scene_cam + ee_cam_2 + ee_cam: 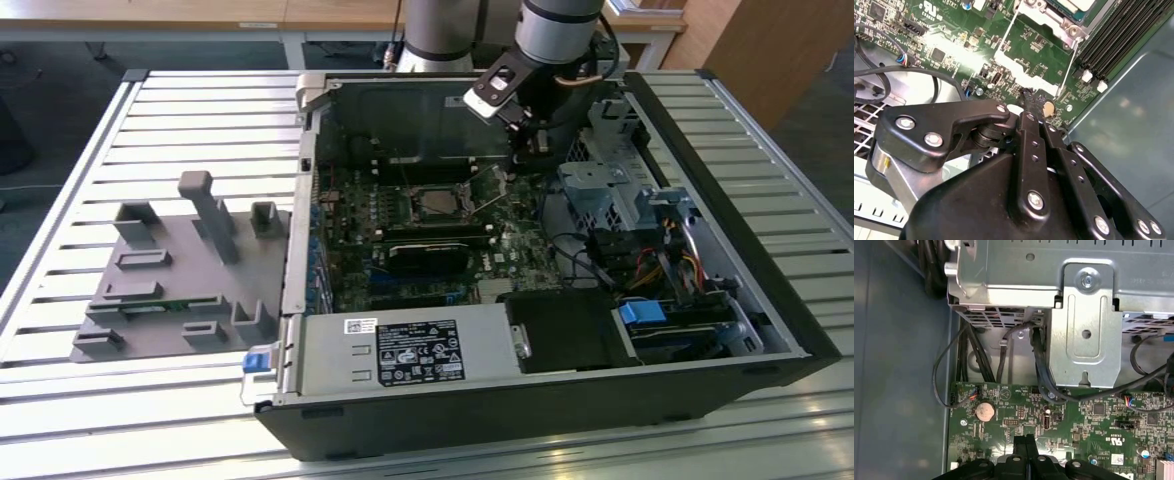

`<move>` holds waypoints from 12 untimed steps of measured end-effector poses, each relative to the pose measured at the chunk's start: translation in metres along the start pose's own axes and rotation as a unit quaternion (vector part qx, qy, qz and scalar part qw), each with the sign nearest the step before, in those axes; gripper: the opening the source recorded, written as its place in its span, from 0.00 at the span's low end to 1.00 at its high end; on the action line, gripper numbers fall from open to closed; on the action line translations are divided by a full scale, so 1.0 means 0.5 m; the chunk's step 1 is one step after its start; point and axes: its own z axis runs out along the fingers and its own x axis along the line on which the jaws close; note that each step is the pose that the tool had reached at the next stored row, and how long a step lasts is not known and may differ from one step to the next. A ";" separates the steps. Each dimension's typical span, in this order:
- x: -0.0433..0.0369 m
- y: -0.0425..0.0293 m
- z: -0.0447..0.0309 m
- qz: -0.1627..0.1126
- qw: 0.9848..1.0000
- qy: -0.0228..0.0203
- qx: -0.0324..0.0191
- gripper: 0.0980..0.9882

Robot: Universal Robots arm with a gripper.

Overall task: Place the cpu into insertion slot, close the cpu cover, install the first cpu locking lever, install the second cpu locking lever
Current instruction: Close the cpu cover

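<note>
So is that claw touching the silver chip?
Apart. In the second wrist view, bare green board lies between the gripper and the cpu.

It looked like a robotics lab: an opened computer case [534, 420] lay on a slatted aluminium desk [200, 120] beside a grey parts fixture [160, 290], a robot arm [554, 30] reaching in.

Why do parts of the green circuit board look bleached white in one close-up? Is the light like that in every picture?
Second wrist view: glare bleaches patches of the motherboard beyond the gripper, whose black links loom in the foreground. First wrist view: the motherboard is lit far more evenly. Exterior view: the slatted table is bright, the computer case interior shaded.
</note>
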 end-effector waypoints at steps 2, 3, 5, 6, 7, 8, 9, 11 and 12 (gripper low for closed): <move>0.001 0.004 0.001 0.000 1.000 0.000 0.000 0.02; 0.001 0.006 0.002 0.000 1.000 -0.001 0.000 0.02; 0.002 0.009 0.003 0.000 1.000 -0.001 0.000 0.02; 0.002 0.010 0.005 0.000 1.000 -0.002 0.001 0.02; 0.003 0.010 0.007 0.000 1.000 -0.002 0.001 0.02; 0.003 0.011 0.009 0.000 1.000 -0.002 0.001 0.02; 0.003 0.012 0.011 0.000 1.000 -0.002 0.001 0.02; 0.003 0.012 0.016 0.000 1.000 -0.003 0.001 0.02; 0.003 0.012 0.019 0.000 1.000 -0.003 0.001 0.02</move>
